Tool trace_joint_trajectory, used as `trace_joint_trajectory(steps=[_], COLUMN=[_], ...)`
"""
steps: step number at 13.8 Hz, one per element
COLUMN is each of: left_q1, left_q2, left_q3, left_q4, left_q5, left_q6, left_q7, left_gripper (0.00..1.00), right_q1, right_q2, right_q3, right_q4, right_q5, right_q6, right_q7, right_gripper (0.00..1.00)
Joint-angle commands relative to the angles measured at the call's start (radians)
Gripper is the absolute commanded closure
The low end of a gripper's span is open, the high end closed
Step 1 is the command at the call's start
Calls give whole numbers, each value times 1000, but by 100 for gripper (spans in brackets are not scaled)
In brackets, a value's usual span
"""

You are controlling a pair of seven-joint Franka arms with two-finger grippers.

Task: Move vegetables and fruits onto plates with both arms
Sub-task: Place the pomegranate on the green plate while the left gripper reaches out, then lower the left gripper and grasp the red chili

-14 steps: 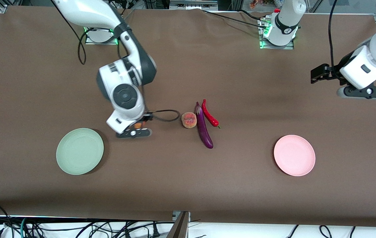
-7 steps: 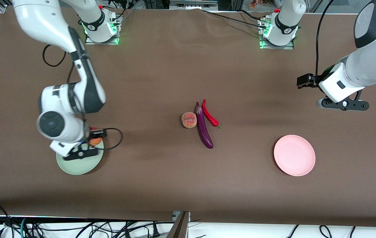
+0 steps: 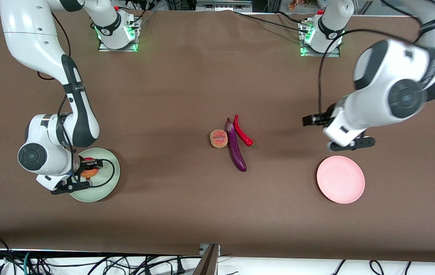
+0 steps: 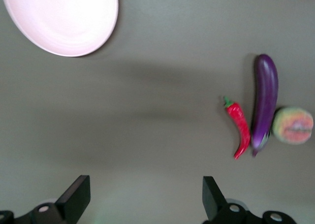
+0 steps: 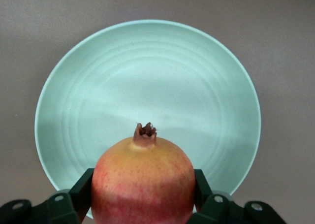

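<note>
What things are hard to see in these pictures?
- Green plate: in the front view the right arm covers part of it.
- Red-yellow fruit: its underside is cut off by the right wrist view's edge, so whether it touches the plate cannot be told.
- Left hand: in the front view the arm's own motion slightly blurs its fingers.
- Chili pepper: its stem is too small there.

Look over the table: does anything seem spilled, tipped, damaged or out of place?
Nothing stands out. The right gripper holds a red-yellow fruit over the green plate. The left gripper hangs open near the bare pink plate. Peach, eggplant and chili lie together, intact.
</note>
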Motion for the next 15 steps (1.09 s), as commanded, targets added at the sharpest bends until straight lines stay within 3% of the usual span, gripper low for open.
trace_joint_trajectory(steps=[1, 7, 12, 15], left_q1=[-37, -126, -219, -236], left_q2=[57, 199, 326, 352], left_q3=[7, 7, 9, 9], left_q4=[-18, -12, -9, -15], left_q5=[-37, -83, -117, -104], left_q6=[94, 277, 409, 415], left_q7=[-131, -422, -522, -522], left_gripper=[0, 0, 0, 0], right_q1=[-38, -69, -89, -89], right_q2=[7, 28, 41, 45], right_q3=[9, 9, 9, 9], right_q4=[-5, -5, -5, -5], right_q5=[11, 12, 12, 12], right_q6=[39, 82, 99, 102], right_q7=[-63, -114, -115, -115], right_gripper=[56, 56, 54, 53])
